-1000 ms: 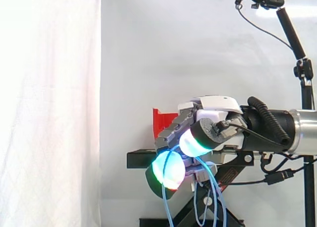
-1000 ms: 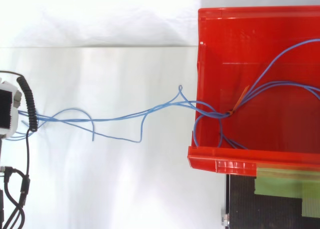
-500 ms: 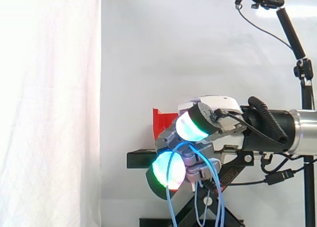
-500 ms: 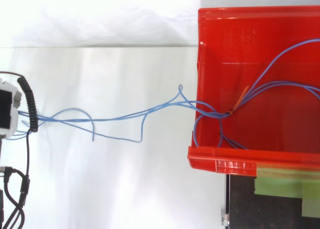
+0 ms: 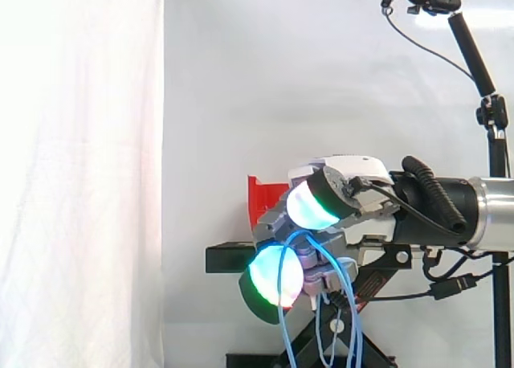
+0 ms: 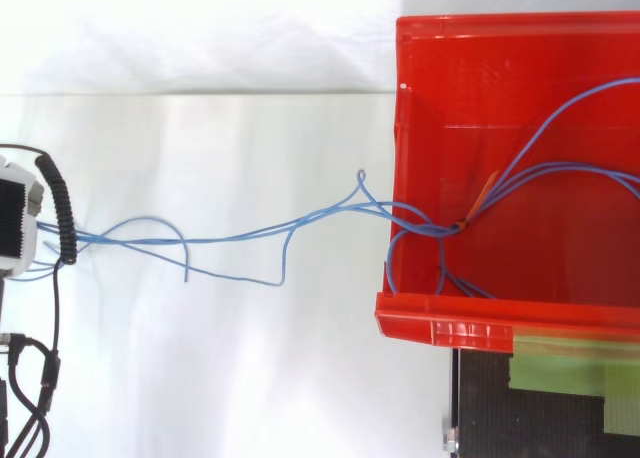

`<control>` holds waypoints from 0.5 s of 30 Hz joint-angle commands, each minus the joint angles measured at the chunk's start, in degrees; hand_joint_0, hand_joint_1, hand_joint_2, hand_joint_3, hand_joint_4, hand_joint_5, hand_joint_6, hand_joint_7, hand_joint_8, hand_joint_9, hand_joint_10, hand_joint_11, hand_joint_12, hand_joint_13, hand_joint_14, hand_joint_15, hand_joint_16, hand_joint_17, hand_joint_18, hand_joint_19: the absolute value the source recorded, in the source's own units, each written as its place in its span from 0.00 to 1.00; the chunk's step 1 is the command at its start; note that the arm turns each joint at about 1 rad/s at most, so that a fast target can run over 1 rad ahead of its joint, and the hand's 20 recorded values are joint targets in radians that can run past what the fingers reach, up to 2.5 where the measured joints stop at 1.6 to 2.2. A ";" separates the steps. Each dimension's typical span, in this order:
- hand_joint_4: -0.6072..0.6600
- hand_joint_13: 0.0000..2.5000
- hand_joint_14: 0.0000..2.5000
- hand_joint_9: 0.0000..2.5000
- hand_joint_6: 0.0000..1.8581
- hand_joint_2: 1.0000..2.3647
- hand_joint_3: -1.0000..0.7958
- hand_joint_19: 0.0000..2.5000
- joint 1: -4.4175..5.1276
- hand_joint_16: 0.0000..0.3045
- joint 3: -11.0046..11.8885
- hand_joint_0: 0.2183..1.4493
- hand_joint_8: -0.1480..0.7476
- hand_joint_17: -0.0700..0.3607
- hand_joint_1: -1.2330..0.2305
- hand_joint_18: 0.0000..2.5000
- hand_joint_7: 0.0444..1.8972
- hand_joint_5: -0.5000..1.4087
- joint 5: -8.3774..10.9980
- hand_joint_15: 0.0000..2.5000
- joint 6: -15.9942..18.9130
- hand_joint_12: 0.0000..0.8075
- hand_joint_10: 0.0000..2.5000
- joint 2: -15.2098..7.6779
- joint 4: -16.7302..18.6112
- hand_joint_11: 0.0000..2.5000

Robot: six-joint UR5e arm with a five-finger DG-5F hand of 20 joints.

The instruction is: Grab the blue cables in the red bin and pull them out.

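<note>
**Side view.** My hand (image 5: pixel 341 223) sits level in front of the red bin (image 5: pixel 259 198), which stands on the black stand (image 5: pixel 225 258) behind it. My fingers are curled. The blue cables (image 5: pixel 351 320) loop over them just beside the lower glowing fingertip (image 5: pixel 275 278) and hang down below the palm. The upper pad (image 5: pixel 312 209) stands apart from the lower one, so I judge the hold to be a hook round curled fingers and not a tight pinch.

**Top view.** My hand (image 6: pixel 14 228) is at the left edge, well apart from the red bin (image 6: pixel 450 323) at the right. The blue cables (image 6: pixel 250 232) run as one long, slack line from my hand across the open white surface and over the bin's left wall. They end inside the bin at an orange tie (image 6: pixel 482 200), and further strands fan out beyond it. A loose end droops off the line midway.

**Finding.** The cables' long axis runs straight from hand to bin, and a good part of them lies inside the bin. I judge the pull must follow that axis, away from the bin. The tied bundle catching on the bin wall is the likely snag.
</note>
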 commanded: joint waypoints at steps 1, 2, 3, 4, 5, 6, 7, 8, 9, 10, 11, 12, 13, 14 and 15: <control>0.69 0.54 0.17 0.46 0.00 0.00 0.00 0.46 0.08 0.17 -0.01 0.37 0.48 0.44 0.29 0.40 0.40 0.78 0.00 0.63 0.00 0.45 0.35 -0.02 0.07 0.68; 0.69 0.54 0.17 0.45 0.00 0.00 0.00 0.46 0.00 0.17 -0.01 0.37 0.48 0.44 0.29 0.40 0.40 0.78 0.00 0.63 0.00 0.46 0.35 -0.02 -0.02 0.68; 0.69 0.54 0.17 0.45 0.00 0.00 0.00 0.46 0.00 0.17 -0.01 0.37 0.48 0.44 0.28 0.40 0.40 0.78 0.00 0.63 0.00 0.46 0.35 -0.02 -0.02 0.68; 0.68 0.54 0.16 0.45 0.00 0.00 0.00 0.46 0.08 0.17 -0.01 0.38 0.47 0.44 0.27 0.39 0.40 0.78 0.00 0.64 0.00 0.45 0.35 0.07 0.07 0.68; 0.68 0.54 0.16 0.45 0.00 0.00 0.00 0.46 0.00 0.17 -0.01 0.38 0.47 0.44 0.27 0.39 0.40 0.78 -0.09 0.64 0.00 0.45 0.35 -0.02 0.07 0.68; 0.68 0.54 0.16 0.45 0.00 0.00 0.00 0.46 0.08 0.17 -0.01 0.38 0.47 0.44 0.26 0.39 0.41 0.78 -0.09 0.63 0.00 0.45 0.35 -0.02 -0.02 0.69; 0.68 0.54 0.16 0.45 0.00 0.00 0.00 0.46 0.00 0.17 -0.01 0.38 0.47 0.44 0.25 0.39 0.41 0.78 -0.09 0.64 0.00 0.45 0.35 -0.02 -0.02 0.68; 0.68 0.54 0.16 0.45 0.00 0.00 0.00 0.46 0.00 0.17 -0.01 0.38 0.47 0.44 0.25 0.39 0.41 0.78 -0.09 0.64 0.00 0.44 0.35 -0.02 -0.02 0.69; 0.68 0.54 0.16 0.45 0.00 0.00 0.00 0.47 0.00 0.17 -0.01 0.39 0.47 0.43 0.24 0.39 0.43 0.78 -0.09 0.64 0.00 0.45 0.35 -0.02 -0.02 0.68; 0.68 0.54 0.15 0.45 0.00 0.00 0.00 0.47 0.00 0.17 -0.01 0.39 0.48 0.43 0.24 0.39 0.44 0.78 -0.09 0.64 0.00 0.45 0.35 -0.02 -0.02 0.68; 0.67 0.53 0.15 0.45 0.00 0.00 0.00 0.47 0.00 0.17 -0.01 0.39 0.48 0.43 0.24 0.39 0.44 0.79 0.00 0.64 0.00 0.45 0.35 -0.02 0.07 0.68; 0.67 0.53 0.15 0.45 0.00 0.00 0.00 0.47 0.00 0.17 -0.01 0.39 0.47 0.43 0.24 0.39 0.44 0.79 0.00 0.65 0.00 0.44 0.35 -0.02 0.07 0.68; 0.67 0.53 0.15 0.45 0.00 0.00 0.00 0.47 0.08 0.17 -0.01 0.39 0.48 0.43 0.24 0.39 0.45 0.79 0.00 0.64 0.00 0.45 0.35 -0.02 0.07 0.68; 0.67 0.53 0.15 0.45 0.00 0.00 0.00 0.46 0.00 0.17 -0.01 0.38 0.48 0.43 0.25 0.39 0.45 0.79 0.00 0.64 0.00 0.45 0.35 -0.11 -0.02 0.68; 0.68 0.53 0.15 0.45 0.00 0.00 0.00 0.47 0.08 0.17 -0.01 0.38 0.47 0.44 0.25 0.39 0.45 0.79 0.00 0.64 0.00 0.45 0.35 -0.02 0.07 0.68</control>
